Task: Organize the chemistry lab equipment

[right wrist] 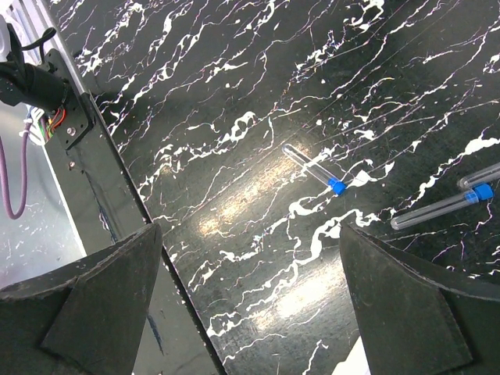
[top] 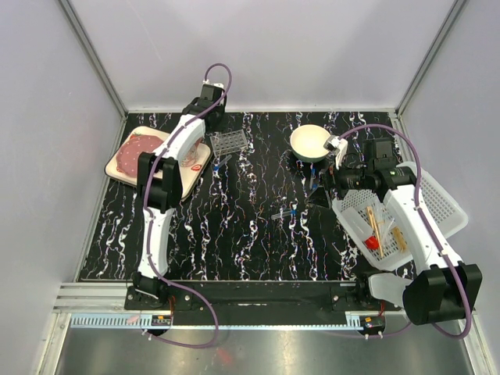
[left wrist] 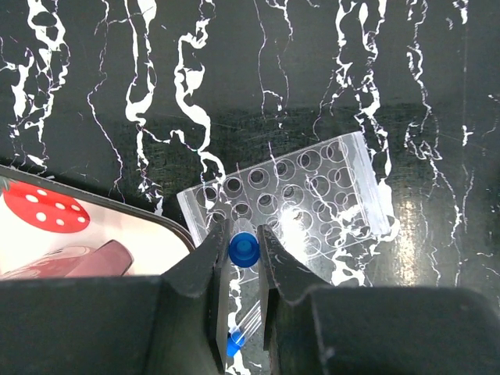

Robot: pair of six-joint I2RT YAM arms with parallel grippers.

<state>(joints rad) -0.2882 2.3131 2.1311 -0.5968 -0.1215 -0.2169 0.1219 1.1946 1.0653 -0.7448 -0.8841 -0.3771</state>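
Item: blue-capped tube (left wrist: pixel 244 251), pinched near cap by left gripper (left wrist: pixel 243 241). Clear rack (left wrist: pixel 312 195) just beyond fingertips. We judged: centre over one hole, lower straight, release once seated. Right gripper (right wrist: pixel 250 312) spread wide; loose tubes (right wrist: pixel 315 169) ahead of it.

Clear rack (left wrist: pixel 312 187) w/ rows of round holes lies flat on the surface, slightly skewed. One blue-capped tube (left wrist: pixel 244 250) is pinched betw. the fingers of the left end effector (left wrist: pixel 242 234), cap over the rack's near edge. A 2nd tube (left wrist: pixel 247 322) lies on the surface just below it. Mid-surface, 3 more lie flat: a lone tube (right wrist: pixel 312 168), plus a tube pair (right wrist: pixel 437 209) side by side nearby. Wooden sticks (top: pixel 377 223) and a red-tipped piece (top: pixel 373 243) lie in the white basket (top: pixel 437 195), right side.
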